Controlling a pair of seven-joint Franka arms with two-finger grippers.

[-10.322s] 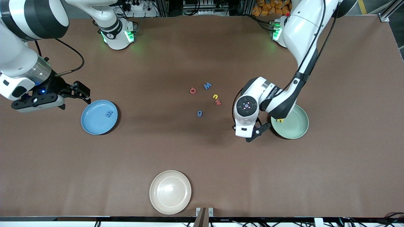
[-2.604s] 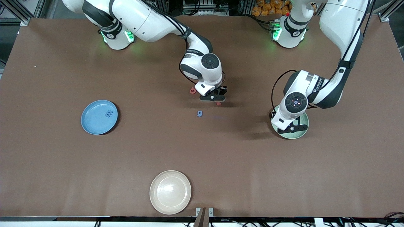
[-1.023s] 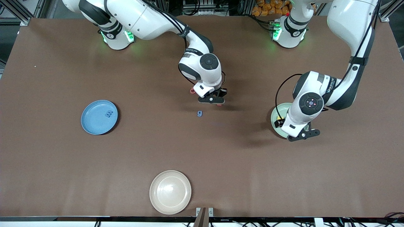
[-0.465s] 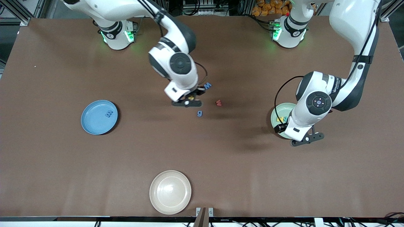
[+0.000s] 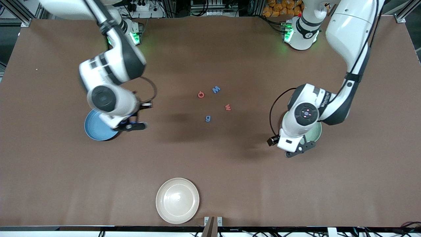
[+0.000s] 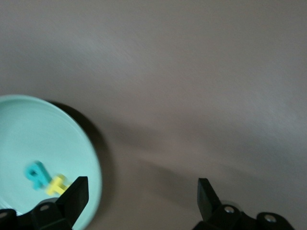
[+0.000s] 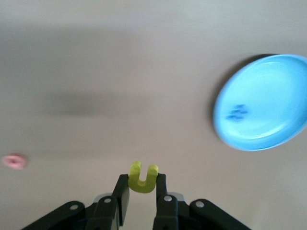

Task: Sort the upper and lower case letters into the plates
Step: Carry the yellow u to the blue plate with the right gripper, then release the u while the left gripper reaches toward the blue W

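My right gripper (image 5: 135,125) is shut on a yellow letter (image 7: 143,178) and hangs over the table beside the bright blue plate (image 5: 93,130). In the right wrist view the blue plate (image 7: 264,103) holds one blue letter (image 7: 237,111). My left gripper (image 5: 297,150) is open and empty, over the table at the edge of the mint green plate (image 5: 316,132). In the left wrist view the mint plate (image 6: 29,134) holds a teal letter (image 6: 36,173) and a yellow letter (image 6: 56,184). On the table's middle lie a red round letter (image 5: 201,94), a blue M (image 5: 216,89), a red w (image 5: 228,107) and a blue g (image 5: 208,118).
A beige plate (image 5: 177,200) lies near the table's front edge, nearer to the front camera than the letters. The red round letter also shows in the right wrist view (image 7: 14,161).
My right gripper took the yellow letter from the middle group and carried it toward the blue plate. My left gripper moved off the mint plate, toward the table's middle.
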